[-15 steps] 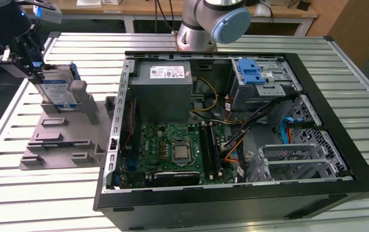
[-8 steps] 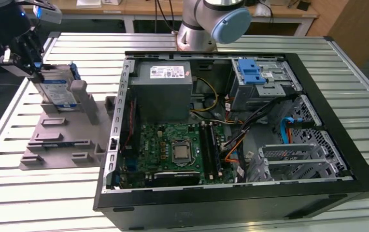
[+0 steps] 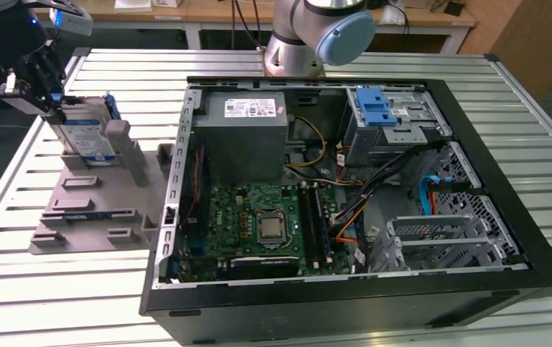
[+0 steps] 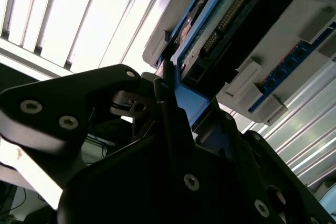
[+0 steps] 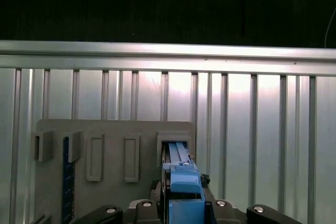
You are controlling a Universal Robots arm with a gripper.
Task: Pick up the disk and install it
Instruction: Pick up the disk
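**Soft light, wrist glare**

Over the slatted table (image 3: 64, 303) the exterior view is evenly lit; the computer case (image 3: 286, 318) is shadowed inside. In the second wrist view the table glares white behind the backlit gripper (image 4: 176, 82).

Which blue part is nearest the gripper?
The disk upright in the grey fixture, at the exterior view's left, with the gripper at it. The blue clip sits inside the computer case.

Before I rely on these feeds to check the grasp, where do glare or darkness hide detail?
Exterior view: even light, the disk and open computer case read clearly. Second wrist view: the table slats blow out to white while the near foreground is almost black. First wrist view: darkness above the table's edge, and a glare patch on the slats.
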